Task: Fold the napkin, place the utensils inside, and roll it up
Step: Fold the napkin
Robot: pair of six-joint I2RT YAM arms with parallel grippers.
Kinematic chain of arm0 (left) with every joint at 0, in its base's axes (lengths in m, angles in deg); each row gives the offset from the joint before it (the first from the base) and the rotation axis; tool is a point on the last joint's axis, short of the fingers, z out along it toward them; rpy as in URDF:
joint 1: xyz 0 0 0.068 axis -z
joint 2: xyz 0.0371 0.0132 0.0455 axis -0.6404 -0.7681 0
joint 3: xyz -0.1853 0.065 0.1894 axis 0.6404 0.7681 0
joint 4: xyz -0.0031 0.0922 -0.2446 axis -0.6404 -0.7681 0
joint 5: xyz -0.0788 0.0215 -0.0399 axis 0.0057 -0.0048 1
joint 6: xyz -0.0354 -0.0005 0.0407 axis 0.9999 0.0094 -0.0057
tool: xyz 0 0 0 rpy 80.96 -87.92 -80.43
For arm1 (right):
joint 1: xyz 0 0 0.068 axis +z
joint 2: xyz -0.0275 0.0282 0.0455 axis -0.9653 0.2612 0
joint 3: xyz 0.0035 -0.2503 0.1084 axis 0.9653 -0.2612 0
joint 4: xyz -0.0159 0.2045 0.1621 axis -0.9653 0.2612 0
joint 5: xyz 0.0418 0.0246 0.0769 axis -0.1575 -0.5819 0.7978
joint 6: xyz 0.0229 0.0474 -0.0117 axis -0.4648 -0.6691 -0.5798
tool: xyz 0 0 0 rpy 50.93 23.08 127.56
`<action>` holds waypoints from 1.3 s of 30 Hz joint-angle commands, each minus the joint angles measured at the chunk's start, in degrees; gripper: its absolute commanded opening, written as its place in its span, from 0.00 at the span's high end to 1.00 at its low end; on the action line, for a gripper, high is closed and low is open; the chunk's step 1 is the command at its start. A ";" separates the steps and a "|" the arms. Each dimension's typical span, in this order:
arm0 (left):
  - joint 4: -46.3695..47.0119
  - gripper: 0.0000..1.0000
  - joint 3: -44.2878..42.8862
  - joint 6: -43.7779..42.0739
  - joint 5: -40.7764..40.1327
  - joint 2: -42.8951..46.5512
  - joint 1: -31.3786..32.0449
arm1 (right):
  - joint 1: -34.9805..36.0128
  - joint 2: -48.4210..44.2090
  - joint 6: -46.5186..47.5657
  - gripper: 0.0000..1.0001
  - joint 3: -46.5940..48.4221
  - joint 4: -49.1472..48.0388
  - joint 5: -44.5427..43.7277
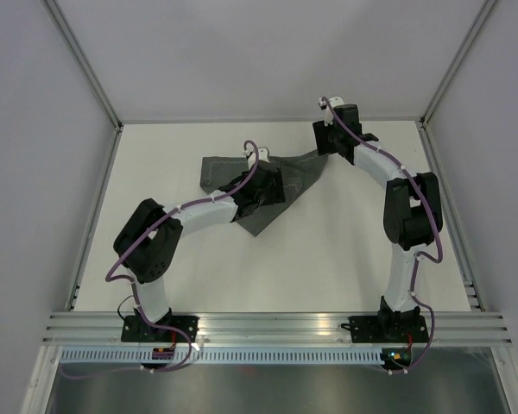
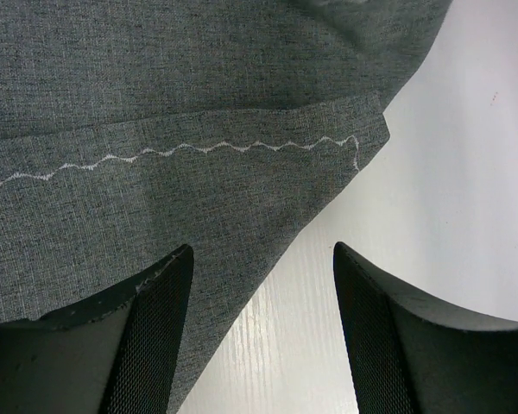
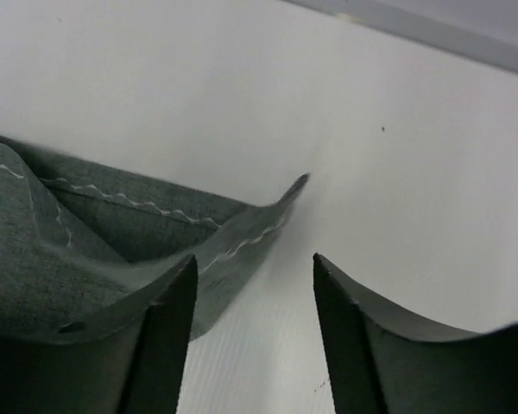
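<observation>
Hovering over the counter [image 1: 328,259], your left fingers [image 2: 147,345] stood apart, a stitched corner of the napkin [image 2: 198,86] just ahead of them, your right fingers [image 3: 164,345] apart too, a lifted hem corner just beyond one finger.

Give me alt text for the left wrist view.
A dark grey napkin with a wavy white stitched line fills the upper left, its corner pointing right over the white table. At the bottom, the left gripper is open and holds nothing.
</observation>
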 commanded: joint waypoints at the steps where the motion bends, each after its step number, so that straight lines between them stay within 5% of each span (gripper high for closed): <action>1: 1.58 0.29 -1.26 -0.57 -2.27 1.27 -0.07 | -2.22 -0.55 -1.96 0.35 1.10 2.90 0.04; 6: 0.79 0.28 3.12 2.25 -1.49 5.31 -1.92 | -2.22 -4.33 -2.31 0.29 0.83 5.62 1.02; 16: -2.64 0.28 8.94 4.45 -2.54 18.13 -3.68 | 1.03 -5.75 -11.09 0.31 -4.00 12.04 19.11; 26: -5.72 0.27 11.40 4.36 -3.33 26.85 -4.64 | 4.72 -0.56 -15.41 0.39 -2.16 12.39 20.26; 39: -6.24 0.27 11.23 4.27 -2.80 26.85 -5.17 | 4.72 0.85 -15.59 0.48 -3.39 11.61 20.44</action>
